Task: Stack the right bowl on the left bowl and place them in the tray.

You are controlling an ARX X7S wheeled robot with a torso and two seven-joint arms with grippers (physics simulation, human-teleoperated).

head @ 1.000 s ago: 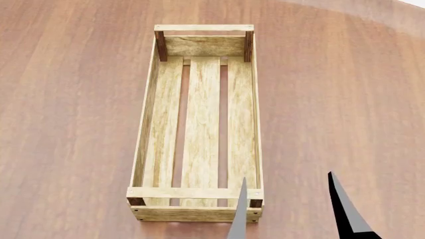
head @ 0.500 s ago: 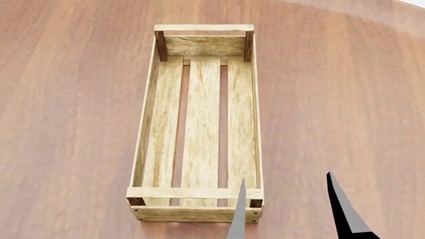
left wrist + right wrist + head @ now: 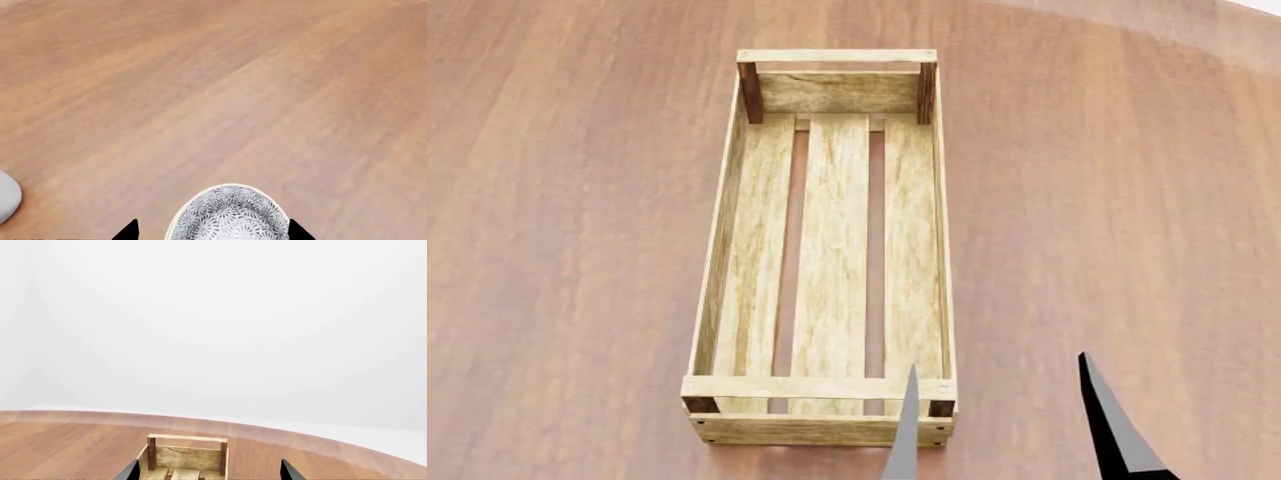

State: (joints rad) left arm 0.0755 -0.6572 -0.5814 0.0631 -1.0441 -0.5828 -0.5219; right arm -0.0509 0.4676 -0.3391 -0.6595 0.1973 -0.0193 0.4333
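The tray (image 3: 714, 270), a long light-wood crate with a three-slat floor, lies empty in the middle of the head view. Its far end also shows in the right wrist view (image 3: 187, 457). A bowl (image 3: 230, 212) with a black-and-white patterned inside sits on the table in the left wrist view. My left gripper (image 3: 212, 233) is open, with a dark fingertip on either side of that bowl. My right gripper (image 3: 1008, 440) is open and empty, hovering by the tray's near right corner; it also shows in the right wrist view (image 3: 210, 472). No bowl shows in the head view.
A pale grey rounded object (image 3: 7, 196) is cut off at the edge of the left wrist view; I cannot tell what it is. The brown wooden table (image 3: 561, 250) spreads around the tray, and its curved far edge (image 3: 300, 436) shows against a white background.
The right gripper's fingers have sunk slightly lower in the head view. The tray has not moved.
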